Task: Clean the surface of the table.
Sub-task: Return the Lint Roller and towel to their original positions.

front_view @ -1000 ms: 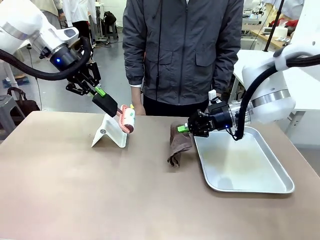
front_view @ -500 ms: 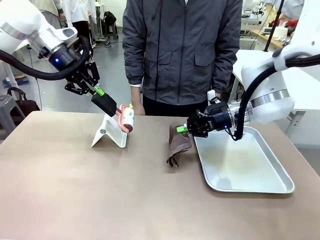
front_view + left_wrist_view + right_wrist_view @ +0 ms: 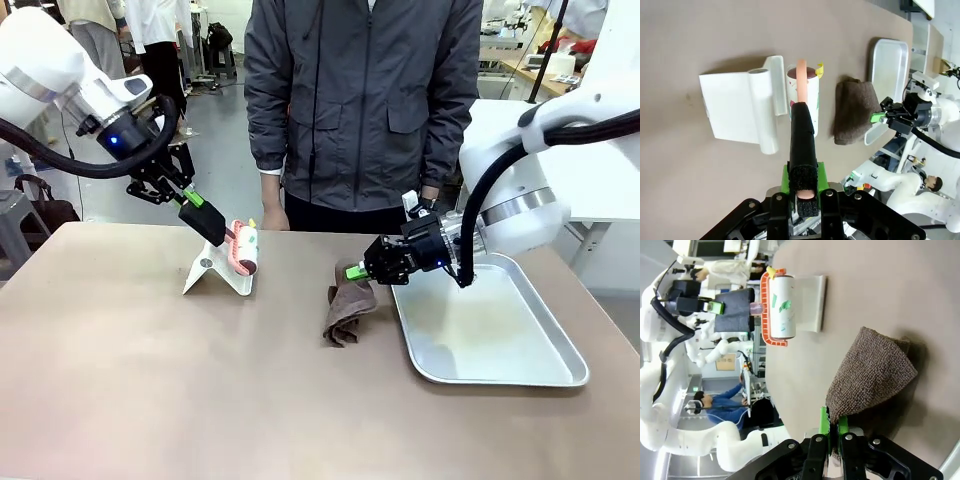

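One lint roller point(image 3: 244, 249), green leaf print, perhaps wordless, above the table point(image 3: 150, 380).

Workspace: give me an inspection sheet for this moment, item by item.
Surface: tan-brown table, bare in the near half; no dirt discernible.
Job's things: brown cloth bunched beside the metal tray, one edge lifted; lint roller over its white stand.
Clutter: nothing seen.
Grippers: left pincer shut on the lint roller's black handle; right pincer shut on the cloth's edge.
Cables: black hoses loop along both arms, above the table.
Surroundings: a person in a grey jacket stands at the far edge; white tables and other people farther back.
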Controlling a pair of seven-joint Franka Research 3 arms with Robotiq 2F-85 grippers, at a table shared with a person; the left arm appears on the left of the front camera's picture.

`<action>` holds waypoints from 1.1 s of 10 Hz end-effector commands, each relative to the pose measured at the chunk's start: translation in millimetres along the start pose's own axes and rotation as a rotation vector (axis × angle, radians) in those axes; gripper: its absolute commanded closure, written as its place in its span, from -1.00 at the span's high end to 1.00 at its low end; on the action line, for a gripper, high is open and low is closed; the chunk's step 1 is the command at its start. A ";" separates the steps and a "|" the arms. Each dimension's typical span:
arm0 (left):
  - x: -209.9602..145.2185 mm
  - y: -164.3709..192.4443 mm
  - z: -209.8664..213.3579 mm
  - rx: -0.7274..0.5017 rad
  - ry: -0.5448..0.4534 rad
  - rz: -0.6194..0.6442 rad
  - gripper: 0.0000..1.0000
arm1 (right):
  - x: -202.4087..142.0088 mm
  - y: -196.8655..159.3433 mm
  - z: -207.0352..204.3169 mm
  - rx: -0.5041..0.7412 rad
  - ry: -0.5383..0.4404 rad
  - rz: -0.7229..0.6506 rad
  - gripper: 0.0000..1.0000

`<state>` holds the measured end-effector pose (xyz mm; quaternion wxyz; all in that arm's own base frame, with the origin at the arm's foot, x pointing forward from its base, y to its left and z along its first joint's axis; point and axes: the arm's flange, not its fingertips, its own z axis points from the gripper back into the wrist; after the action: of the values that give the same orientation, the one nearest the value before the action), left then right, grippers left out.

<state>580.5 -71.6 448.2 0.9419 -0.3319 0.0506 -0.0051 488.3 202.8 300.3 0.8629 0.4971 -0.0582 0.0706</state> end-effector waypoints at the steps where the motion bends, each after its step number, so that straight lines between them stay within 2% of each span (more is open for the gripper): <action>1: 7.6 -4.2 -6.4 0.055 0.010 -0.014 -0.56 | 12.6 1.1 -13.1 -0.024 -0.001 -0.033 -0.87; 3: 15.6 -6.2 -12.2 0.115 0.042 -0.042 -0.56 | 16.6 -1.3 -12.8 -0.010 0.018 -0.040 -0.87; 8: 32.9 -14.3 -24.5 0.163 0.056 0.001 -0.56 | 15.3 -12.2 -9.4 0.054 0.049 -0.050 -0.87; 11: 34.9 -13.2 -26.8 0.162 0.065 0.008 -0.56 | 12.7 -15.8 -7.0 0.052 0.037 -0.046 -0.87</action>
<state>608.1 -101.7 429.5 0.9593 -0.2713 0.0752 -0.0215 502.3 204.7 285.0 0.8532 0.5178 -0.0281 0.0560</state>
